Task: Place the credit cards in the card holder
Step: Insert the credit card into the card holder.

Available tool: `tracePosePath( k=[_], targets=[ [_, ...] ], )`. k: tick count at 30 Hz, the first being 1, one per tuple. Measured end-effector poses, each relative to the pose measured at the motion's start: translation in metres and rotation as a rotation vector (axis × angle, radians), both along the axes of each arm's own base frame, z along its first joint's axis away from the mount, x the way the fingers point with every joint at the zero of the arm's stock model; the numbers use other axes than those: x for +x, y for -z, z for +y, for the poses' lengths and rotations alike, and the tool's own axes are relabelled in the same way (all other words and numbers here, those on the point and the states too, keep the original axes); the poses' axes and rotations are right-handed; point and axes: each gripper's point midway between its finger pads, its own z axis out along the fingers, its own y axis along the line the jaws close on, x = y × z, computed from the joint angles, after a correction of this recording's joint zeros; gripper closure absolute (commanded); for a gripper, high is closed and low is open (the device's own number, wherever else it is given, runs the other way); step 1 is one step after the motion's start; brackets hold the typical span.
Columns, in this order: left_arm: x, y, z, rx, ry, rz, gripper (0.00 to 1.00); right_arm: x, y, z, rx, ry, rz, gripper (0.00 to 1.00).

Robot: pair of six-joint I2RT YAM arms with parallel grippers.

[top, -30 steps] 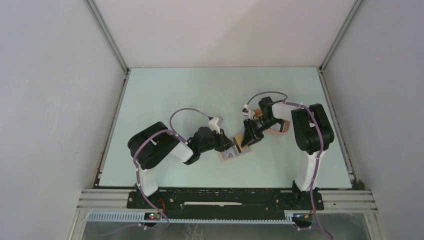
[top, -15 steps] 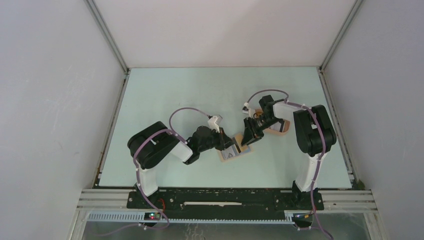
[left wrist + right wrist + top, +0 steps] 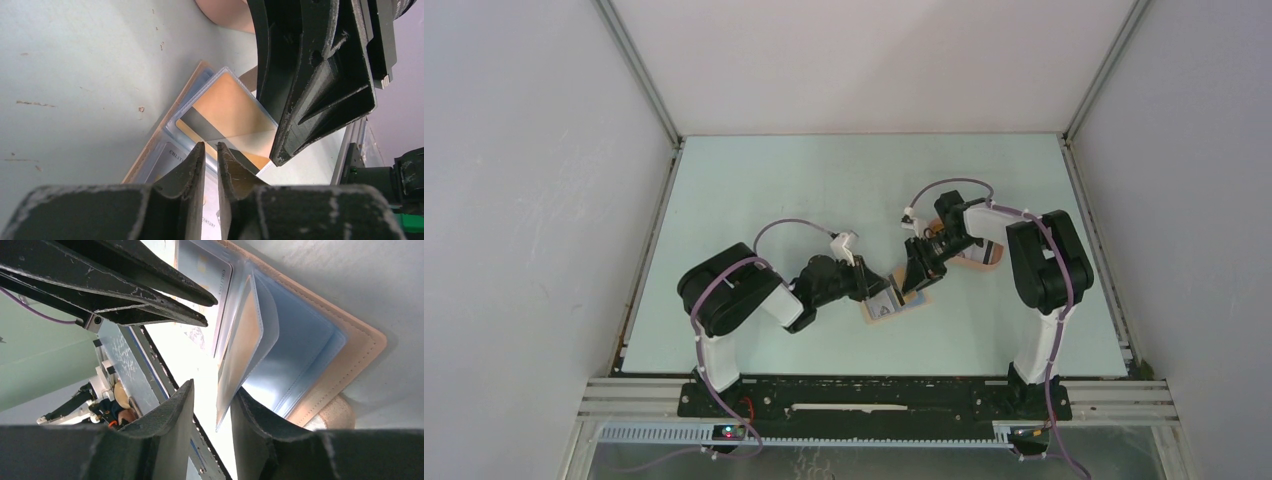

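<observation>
Near the middle of the table (image 3: pixel 774 180), the tan card holder (image 3: pixel 905 306) is laid open and flat between the two claws. One clear sleeve (image 3: pixel 269 315) of it is raised off the rest, and an orange credit card (image 3: pixel 227 107) with a dark stripe is seen inside that sleeve.

The right gripper (image 3: pixel 212 388) is held with its jaws apart, astride the sleeve's free edge. The leaf passes between the fingers but is not seen pinched. The left gripper (image 3: pixel 210 147) is only narrowly parted, and nothing is seen held in it.

The orange credit card lies straight ahead of the left fingertips, just beyond them, and its long axis appears slanted across the line of those fingers. The left arm is judged the nearer for seating it. How deep the card sits in the sleeve cannot be told. If it is short of home, a push toward the fold would be called for, with the sleeve propped from the right.
</observation>
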Motion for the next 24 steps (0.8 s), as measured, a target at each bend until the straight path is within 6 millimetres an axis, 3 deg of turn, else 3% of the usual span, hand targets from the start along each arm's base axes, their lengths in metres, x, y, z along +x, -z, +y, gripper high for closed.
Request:
tracePosePath(
  k=[7, 16, 24],
  targets=[
    [-0.001, -0.004, 0.005, -0.034, -0.011, -0.008, 0.70, -0.005, -0.001, 0.002, 0.010, -0.026, -0.003, 0.54],
    [0.000, -0.011, 0.009, -0.070, -0.024, -0.023, 0.69, -0.010, -0.007, 0.010, 0.037, -0.069, -0.013, 0.48],
    [0.000, -0.015, 0.008, -0.086, -0.020, -0.029, 0.70, 0.000, -0.012, 0.000, -0.010, -0.046, -0.078, 0.50]
  ],
)
